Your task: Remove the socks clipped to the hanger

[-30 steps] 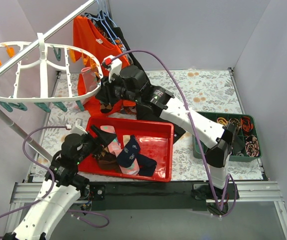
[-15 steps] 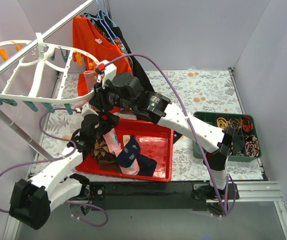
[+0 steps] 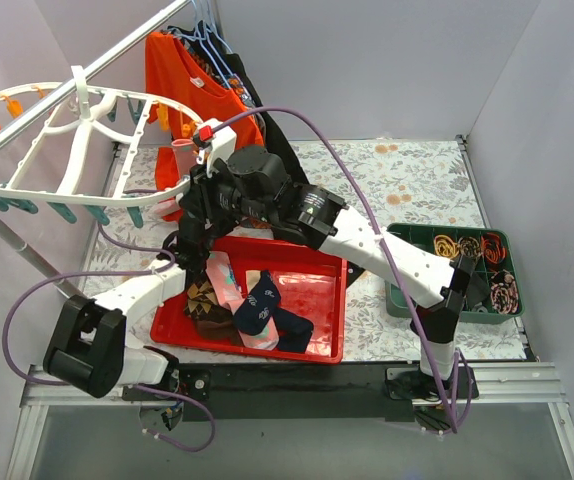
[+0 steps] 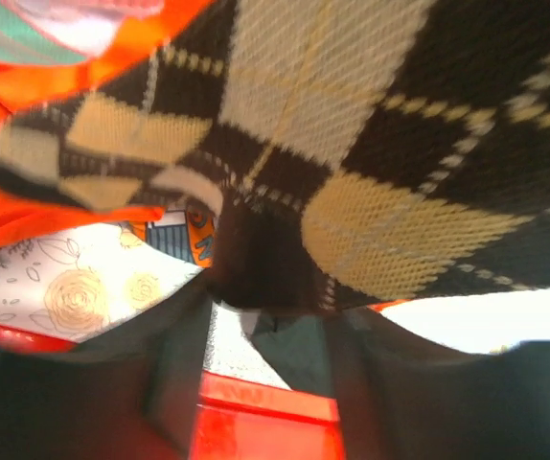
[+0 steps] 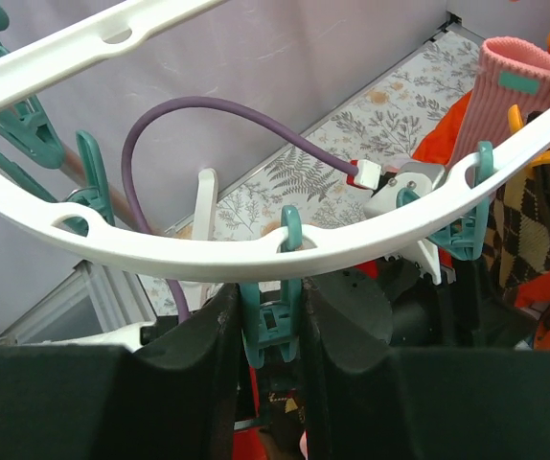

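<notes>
The white oval hanger [image 3: 67,195] hangs at the upper left with orange and teal clips. My right gripper [image 5: 271,331] is shut on a teal clip [image 5: 273,311] under the hanger's rim [image 5: 160,254]; from above it [image 3: 200,195] is at the rim's right end. A pink sock [image 5: 510,105] and a brown argyle sock [image 5: 522,235] hang clipped just right of it. My left gripper [image 4: 267,316] reaches up under the argyle sock [image 4: 371,144]. The sock's dark end lies between the fingertips; whether they pinch it does not show. Several socks [image 3: 257,305] lie in the red tray [image 3: 317,352].
An orange shirt [image 3: 182,80] and a black garment hang on wire hangers from the slanted rail [image 3: 27,130] behind. A green compartment box [image 3: 405,300] of small items stands at the right. A purple cable [image 3: 342,150] arcs over the right arm.
My left arm has swung from the tray's left side up under the hanging argyle sock, its jaws narrowing. The right gripper shifted slightly at the rim, and the hanger swung.
</notes>
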Robot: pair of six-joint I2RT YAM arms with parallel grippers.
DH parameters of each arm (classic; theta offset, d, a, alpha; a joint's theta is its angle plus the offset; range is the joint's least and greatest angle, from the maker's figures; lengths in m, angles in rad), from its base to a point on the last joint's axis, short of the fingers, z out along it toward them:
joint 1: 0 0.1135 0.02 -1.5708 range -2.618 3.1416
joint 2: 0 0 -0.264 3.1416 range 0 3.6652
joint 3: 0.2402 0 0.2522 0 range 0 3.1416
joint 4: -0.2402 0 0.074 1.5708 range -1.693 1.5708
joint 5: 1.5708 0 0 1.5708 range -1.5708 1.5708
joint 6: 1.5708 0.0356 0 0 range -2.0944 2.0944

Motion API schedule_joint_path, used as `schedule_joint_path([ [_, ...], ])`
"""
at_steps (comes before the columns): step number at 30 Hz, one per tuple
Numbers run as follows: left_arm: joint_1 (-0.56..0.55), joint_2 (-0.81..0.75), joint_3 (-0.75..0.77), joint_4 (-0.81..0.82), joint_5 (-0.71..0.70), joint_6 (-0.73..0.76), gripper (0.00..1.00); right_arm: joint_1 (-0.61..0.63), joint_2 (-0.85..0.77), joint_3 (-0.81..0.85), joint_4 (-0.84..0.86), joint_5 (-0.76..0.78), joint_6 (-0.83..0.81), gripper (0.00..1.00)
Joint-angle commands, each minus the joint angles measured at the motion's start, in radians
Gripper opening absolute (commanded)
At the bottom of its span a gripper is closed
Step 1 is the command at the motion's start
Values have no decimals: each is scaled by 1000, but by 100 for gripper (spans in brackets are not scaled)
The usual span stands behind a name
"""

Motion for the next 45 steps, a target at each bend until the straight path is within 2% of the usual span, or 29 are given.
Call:
schedule_joint_path([
  [1, 9, 13, 42, 58, -23, 47, 21, 6, -75, -18, 74, 9, 1, 1],
  [4, 9, -1, 50, 52, 0, 72, 5, 6, -79, -34, 74, 14, -3, 1],
  [7, 9, -39, 39, 49, 43, 81, 0, 6, -81, -40, 76, 24, -5, 1],
  [22, 7, -282, -54, -83, 332, -31, 0, 5, -76, -43, 66, 70, -18, 32],
  [25, 9, -325, -60, -117, 364, -59, 0, 6, -75, -41, 63, 72, -17, 34],
  [26, 9, -337, -69, -121, 372, -66, 0, 5, -75, -43, 62, 75, -17, 38],
  [34, 7, -417, -96, -170, 450, -120, 0, 6, -90, -57, 46, 110, -17, 43],
  [35, 9, -423, -96, -178, 468, -128, 0, 5, -95, -58, 45, 115, -17, 48],
  [39, 9, -464, -105, -209, 494, -151, 0, 5, -102, -71, 34, 142, -23, 56],
  [40, 9, -475, -109, -216, 497, -154, 0, 5, -104, -71, 28, 147, -25, 61],
  [45, 9, -539, -115, -269, 514, -171, 0, -1, -121, -86, 5, 167, -31, 64],
])
